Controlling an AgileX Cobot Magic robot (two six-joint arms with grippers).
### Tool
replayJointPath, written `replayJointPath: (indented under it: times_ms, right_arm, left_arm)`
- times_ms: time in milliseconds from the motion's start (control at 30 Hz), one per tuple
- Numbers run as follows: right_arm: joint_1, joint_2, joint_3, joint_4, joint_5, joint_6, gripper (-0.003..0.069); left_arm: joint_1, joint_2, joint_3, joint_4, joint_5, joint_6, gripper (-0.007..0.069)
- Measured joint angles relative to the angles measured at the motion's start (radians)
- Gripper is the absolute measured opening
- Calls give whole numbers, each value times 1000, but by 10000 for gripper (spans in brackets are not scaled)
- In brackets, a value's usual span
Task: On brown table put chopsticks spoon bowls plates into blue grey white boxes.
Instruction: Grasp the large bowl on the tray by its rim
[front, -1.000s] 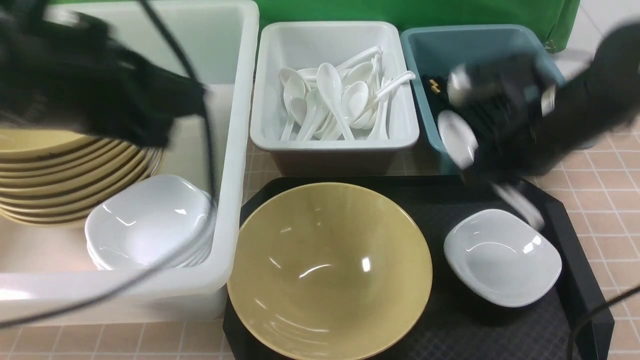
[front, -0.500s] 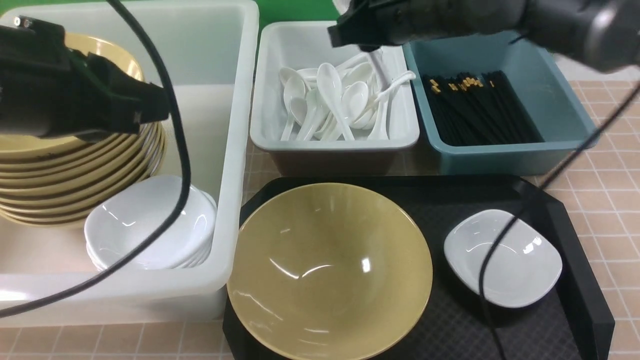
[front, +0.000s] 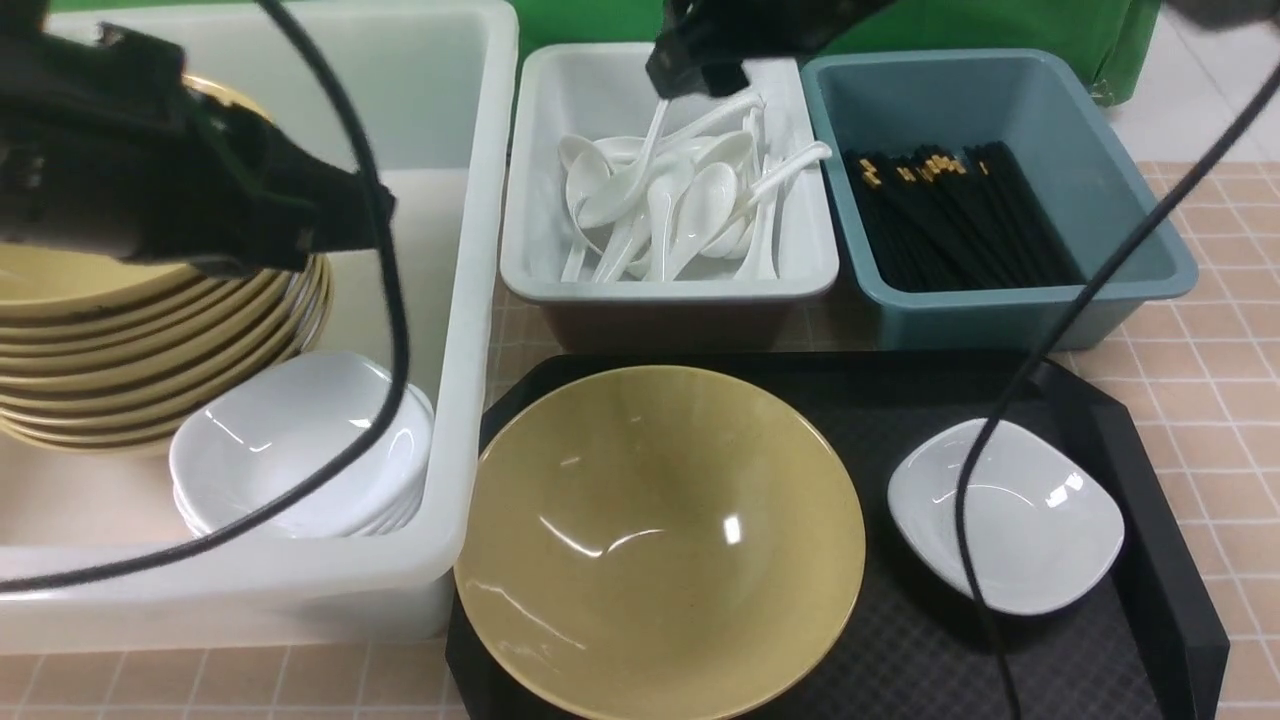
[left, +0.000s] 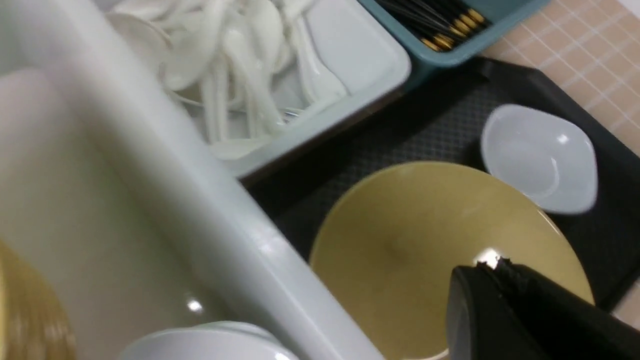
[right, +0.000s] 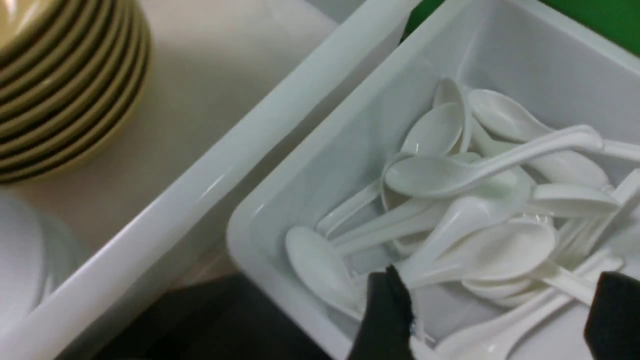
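left gripper (front: 355, 215): left of grey rectangular plastic box (front: 668, 285), finger state cannot tell | white glossy soup spoon (front: 610, 195): inside box, on spoon heap, handle tilted up | right gripper (right: 495, 305): above box, fingers (right: 385, 315) apart, nothing between | advice: rise straight, clear of handles.

A wide tan bowl (front: 660, 540) and a small white squarish dish (front: 1005, 515) sit upright before the boxes. White spoons (front: 665, 205) are heaped in the light grey box (front: 670, 285), black gold-tipped chopsticks (front: 950, 215) lie in the blue box (front: 1000, 315), and stacked tan plates (front: 130, 350) and white dishes (front: 290, 450) sit in the white box (front: 470, 300).
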Motion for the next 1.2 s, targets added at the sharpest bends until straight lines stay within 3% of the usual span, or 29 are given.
replayJointPath:
  times_ms: [100,300,400,467,567,733,900,1200]
  right_arm:
    - [0,-71,-30,-4,184,-57,482]
    - [0,-195,87,-29,244,-60,409]
    - [0,-328,255,-34,247,-60,351]
    - [0,-408,360,-34,247,-66,322]
    - [0,-504,495,-34,248,-72,285]
    - [0,-623,682,-34,251,-74,233]
    - [0,-684,773,-35,250,-78,225]
    - [0,-688,785,-37,239,-93,226]
  left_arm:
    - [-117,109,-100,81,61,-1,4]
    - [-310,289,-252,282,98,-66,4]
    - [-382,414,-329,423,106,-233,8]
    - [-393,482,-370,473,120,-322,20]
    - [-395,558,-412,507,133,-360,73]
    - [-395,681,-437,539,110,-286,248]
    - [-395,768,-437,554,57,-215,409]
    - [-395,801,-437,611,-29,-235,458]
